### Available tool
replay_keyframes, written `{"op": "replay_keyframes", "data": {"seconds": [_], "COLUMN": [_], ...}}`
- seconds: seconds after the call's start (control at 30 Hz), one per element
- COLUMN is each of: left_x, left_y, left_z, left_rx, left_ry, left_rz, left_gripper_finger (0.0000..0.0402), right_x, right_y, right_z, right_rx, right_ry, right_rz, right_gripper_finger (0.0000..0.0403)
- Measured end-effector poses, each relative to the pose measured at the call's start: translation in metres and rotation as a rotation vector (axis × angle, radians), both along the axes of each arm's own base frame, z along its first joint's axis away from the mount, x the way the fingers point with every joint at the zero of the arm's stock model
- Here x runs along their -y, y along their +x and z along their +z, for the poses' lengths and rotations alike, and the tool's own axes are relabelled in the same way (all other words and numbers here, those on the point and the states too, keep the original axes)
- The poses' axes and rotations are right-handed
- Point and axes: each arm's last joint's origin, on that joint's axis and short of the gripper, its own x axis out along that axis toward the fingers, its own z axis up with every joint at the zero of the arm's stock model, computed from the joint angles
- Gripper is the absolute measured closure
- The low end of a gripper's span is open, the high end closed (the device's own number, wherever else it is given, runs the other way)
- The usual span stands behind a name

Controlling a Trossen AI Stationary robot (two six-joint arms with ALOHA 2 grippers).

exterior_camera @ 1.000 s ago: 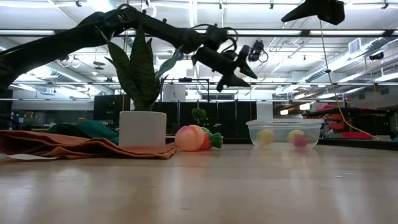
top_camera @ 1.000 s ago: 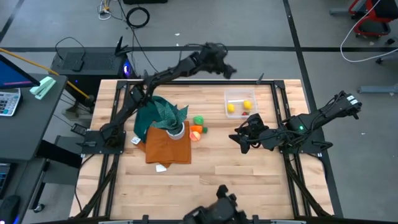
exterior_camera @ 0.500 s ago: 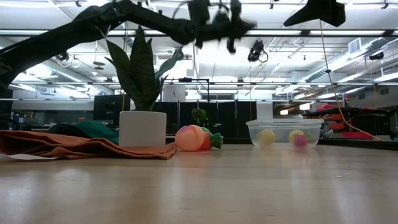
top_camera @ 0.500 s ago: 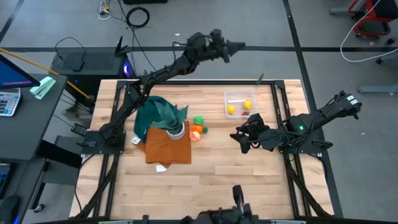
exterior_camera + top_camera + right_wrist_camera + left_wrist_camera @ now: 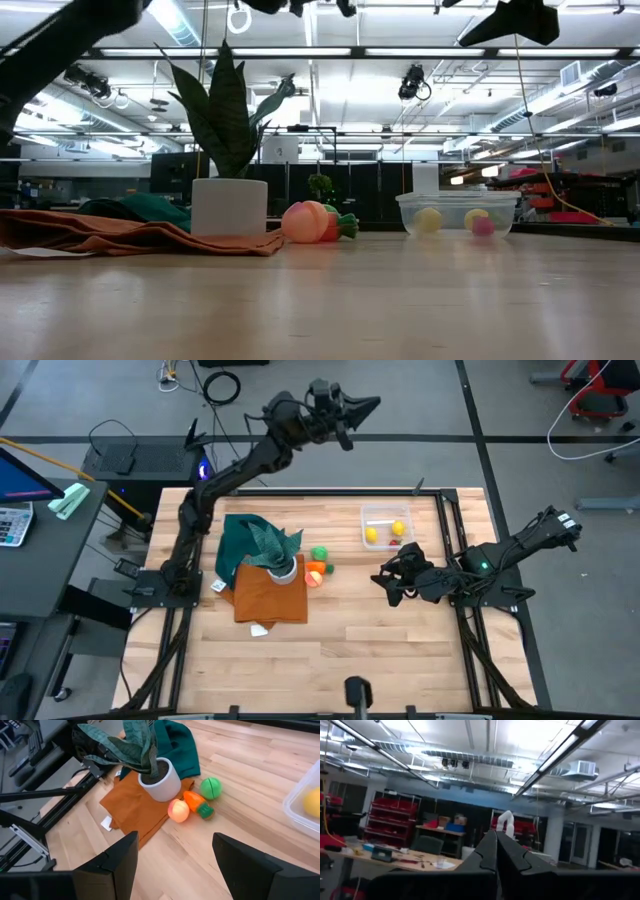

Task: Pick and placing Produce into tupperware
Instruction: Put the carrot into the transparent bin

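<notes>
Waiting near the clear rectangular plastic tupperware [image 5: 384, 525], the right gripper [image 5: 387, 584] has released jaws, ready for the round green toy fruit [image 5: 319, 554]; the left gripper [image 5: 362, 406], far up, is clenched on nothing.

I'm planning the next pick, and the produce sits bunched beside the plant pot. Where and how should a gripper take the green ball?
Grip the green ball across its round middle, coming from straight above. It lies clear of the white pot, with only the carrot close beside it, so fingers probably fit best on its other sides. The open right gripper is nearer.
</notes>
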Motion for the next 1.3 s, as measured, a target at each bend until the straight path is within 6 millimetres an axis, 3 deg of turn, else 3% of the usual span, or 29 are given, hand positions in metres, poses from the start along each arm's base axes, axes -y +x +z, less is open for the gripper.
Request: {"op": "replay_keyframes", "data": {"seconds": [0.23,0.4,0.57,0.87,1.07,1.3], "left_x": [0.022,0.032,0.045,0.069,0.087,0.100], "left_y": [-0.033,-0.059,-0.106,-0.170,-0.198,-0.219], "left_z": [0.011,-0.011,-0.027,-0.063,-0.081,-0.102], "left_rx": [0.224,0.157,0.111,0.038,0.025,-0.021], "left_ry": [0.032,0.012,0.005,-0.048,-0.085,-0.120], "left_rz": [0.008,0.066,0.143,0.185,0.206,0.217], "left_gripper_finger": [0.0396,0.0391,0.0395,0.0395,0.0392,0.0395], "right_x": [0.000,0.000,-0.001,0.003,0.018,0.049], "right_y": [0.000,0.000,0.000,0.001,0.008,0.019], "right_z": [0.000,-0.001,-0.001,-0.001,0.000,0.003], "right_rx": [-0.004,-0.010,-0.013,-0.037,-0.062,-0.056], "right_ry": [0.007,0.017,0.022,0.012,-0.017,-0.057], "right_rz": [0.003,0.012,0.020,0.059,0.102,0.150], "right_gripper_finger": [0.0184,0.0184,0.0184,0.0184,0.0184,0.0184]}}
